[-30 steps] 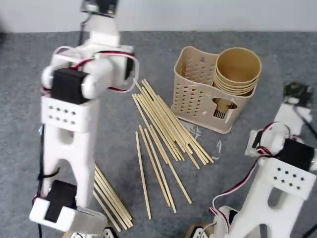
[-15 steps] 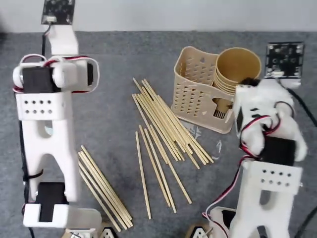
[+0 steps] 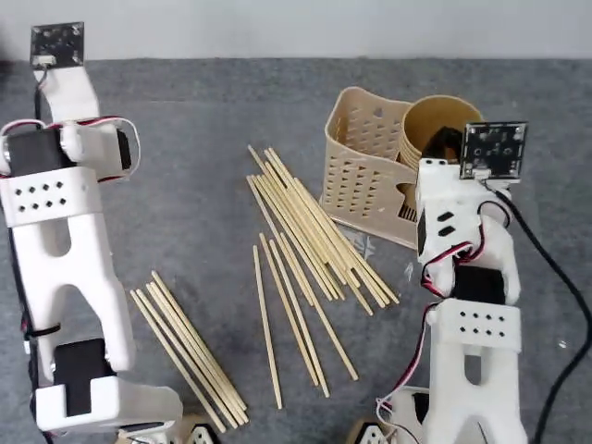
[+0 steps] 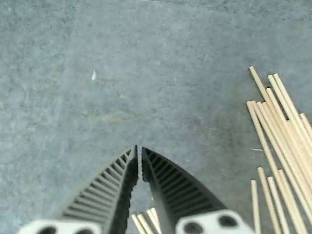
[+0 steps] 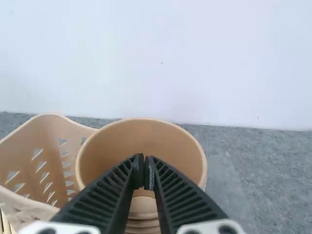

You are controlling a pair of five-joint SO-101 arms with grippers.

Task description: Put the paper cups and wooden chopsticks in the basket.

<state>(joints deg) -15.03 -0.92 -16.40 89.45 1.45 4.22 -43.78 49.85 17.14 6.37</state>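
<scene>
A stack of paper cups (image 3: 446, 122) stands in the right end of the beige perforated basket (image 3: 363, 171). My right gripper (image 5: 144, 157) is shut and empty, its tips just above the top cup's (image 5: 141, 141) mouth; from above it shows as a dark shape (image 3: 447, 141) over the cups. Wooden chopsticks lie on the grey mat: a long pile (image 3: 314, 231) left of the basket, a few loose ones (image 3: 289, 319) below it, and a bundle (image 3: 190, 350) near the left arm's base. My left gripper (image 4: 138, 148) is shut and empty, over bare mat, with chopsticks (image 4: 280, 129) off to one side.
The left arm (image 3: 55, 231) stands along the mat's left edge. The right arm (image 3: 467, 305) rises in front of the basket's right side. A white wall (image 5: 156, 53) runs behind the basket (image 5: 34, 151). Bare mat (image 3: 203, 148) lies between left arm and chopstick pile.
The left arm has swung back toward the left edge, uncovering the chopstick bundle. The right arm has risen from the lower right and brought its gripper over the cups.
</scene>
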